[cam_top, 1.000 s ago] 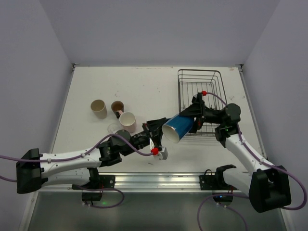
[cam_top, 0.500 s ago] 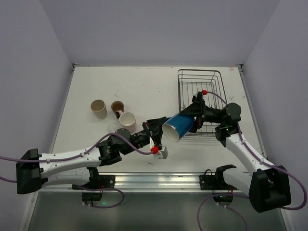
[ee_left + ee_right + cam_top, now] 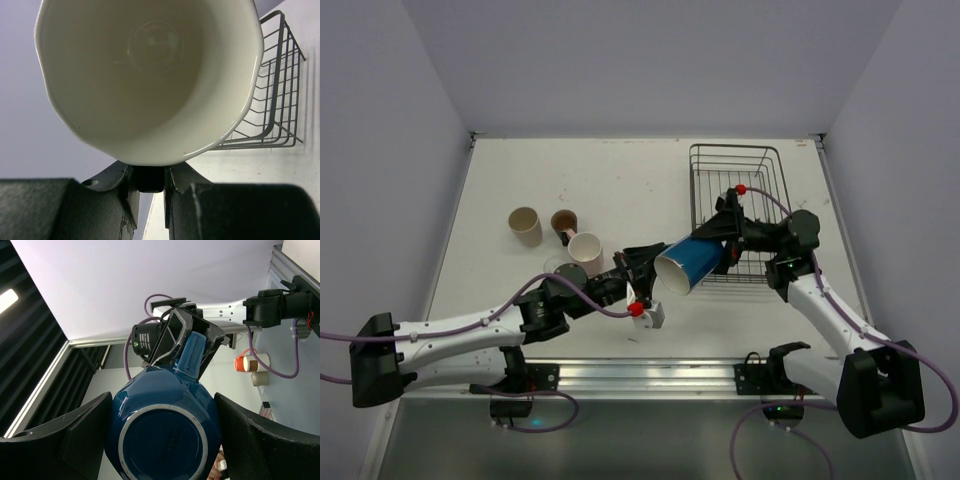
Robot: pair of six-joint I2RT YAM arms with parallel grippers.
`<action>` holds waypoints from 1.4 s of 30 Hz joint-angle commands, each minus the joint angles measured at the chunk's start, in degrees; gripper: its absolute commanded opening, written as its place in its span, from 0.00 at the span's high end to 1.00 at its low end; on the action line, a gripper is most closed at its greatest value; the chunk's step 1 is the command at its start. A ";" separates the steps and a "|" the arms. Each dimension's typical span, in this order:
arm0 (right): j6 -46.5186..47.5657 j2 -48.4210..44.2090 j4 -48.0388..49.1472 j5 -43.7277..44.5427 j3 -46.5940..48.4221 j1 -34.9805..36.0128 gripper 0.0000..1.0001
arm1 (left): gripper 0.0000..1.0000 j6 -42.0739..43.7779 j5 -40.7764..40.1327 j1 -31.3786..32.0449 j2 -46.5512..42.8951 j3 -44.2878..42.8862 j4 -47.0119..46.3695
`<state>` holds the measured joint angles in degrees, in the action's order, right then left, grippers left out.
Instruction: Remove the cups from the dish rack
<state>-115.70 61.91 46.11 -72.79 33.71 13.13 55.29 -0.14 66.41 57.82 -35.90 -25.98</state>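
The blue mug [image 3: 688, 265] hangs on its side in the air between both grippers, just left of the dish rack [image 3: 735, 152], with its white inside [image 3: 150, 75] facing the left arm. My left gripper [image 3: 648, 268] is shut on the mug's handle [image 3: 192, 352]. My right gripper [image 3: 723, 246] has a finger on each side of the mug's base [image 3: 165, 440] and seems shut on it. The cream-beige mug [image 3: 525, 226], dark brown mug [image 3: 564, 221], pale pink cup [image 3: 586, 248] and clear glass [image 3: 555, 266] stand on the table at the left.
The wire rack stands at the table's back right, its near part hidden by my right arm; one corner shows in the left wrist view [image 3: 280, 100]. White walls close the table at the back and sides. A metal rail [image 3: 650, 375] runs along the near edge.
The blue mug and both grippers have barely moved. The cups on the table have not moved.
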 commanded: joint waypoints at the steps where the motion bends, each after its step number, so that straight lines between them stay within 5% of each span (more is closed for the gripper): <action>1: -13.06 -0.12 3.64 0.11 3.90 0.06 0.38 | 1.00 -3.43 4.27 0.21 -1.92 -2.77 -0.83; 8: -9.37 -0.91 -1.71 -0.86 4.34 -0.20 0.12 | 1.00 -3.96 4.80 0.12 -2.01 -2.51 -1.36; 9: -9.28 -1.09 -2.42 -0.77 4.26 -0.21 0.01 | 1.00 -3.96 4.80 0.12 -2.01 -2.51 -1.44; 18: -5.53 -1.44 -6.36 -0.94 4.08 -1.96 0.01 | 1.00 -4.22 3.92 0.21 -3.24 -2.25 -1.18; 28: 23.48 -1.27 -42.30 0.72 10.56 -9.77 0.01 | 1.00 -10.98 0.49 -1.37 -7.28 -5.93 4.17; 38: 29.83 -2.67 -49.18 3.89 8.92 -17.34 0.01 | 1.00 -24.50 -18.81 -2.43 -9.05 -16.74 17.00; 42: 30.62 -3.55 -49.18 4.33 8.04 -18.31 0.01 | 1.00 -33.30 -24.63 -3.22 -5.46 -24.11 29.87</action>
<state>-86.94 60.25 -0.47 -68.53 42.19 -4.60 30.20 -17.28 64.03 51.31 -53.06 -0.14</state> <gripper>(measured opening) 0.989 0.226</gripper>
